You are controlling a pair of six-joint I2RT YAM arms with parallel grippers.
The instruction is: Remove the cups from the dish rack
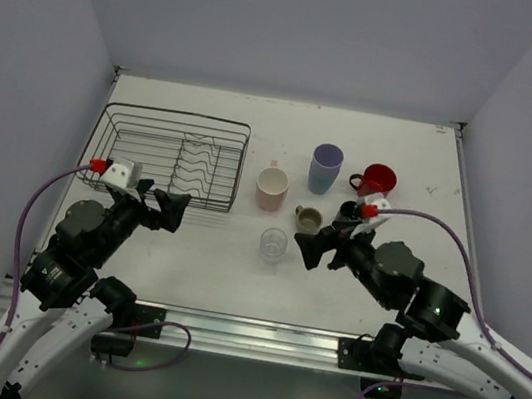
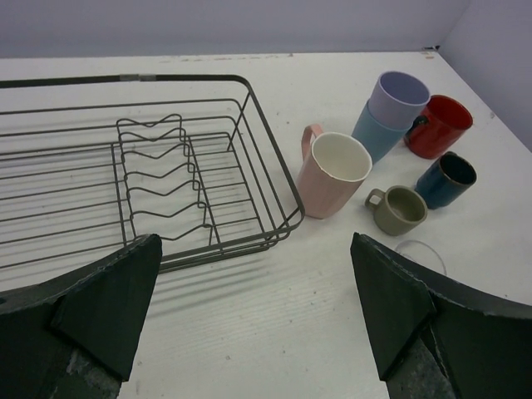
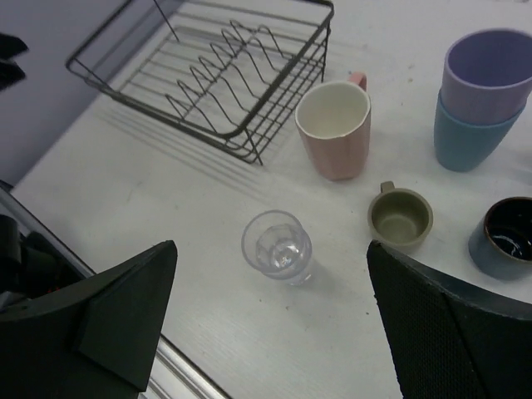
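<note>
The black wire dish rack (image 1: 178,115) stands at the back left with no cup inside it. To its right on the table stand a pale pink cup (image 1: 271,188), a lavender tumbler (image 1: 327,159) nested in a blue cup, a red mug (image 1: 377,181), an olive-brown mug (image 1: 308,219), a dark blue cup (image 1: 349,211) and a clear glass (image 1: 273,244). My left gripper (image 1: 159,201) hangs open over bare table just in front of the rack (image 2: 125,81). My right gripper (image 3: 270,287) is open and empty, a little above and to the right of the clear glass (image 3: 277,245).
The table's near edge with a metal rail (image 1: 255,334) runs just in front of the glass. Purple walls close in the back and both sides. Bare table lies between the rack and the cups.
</note>
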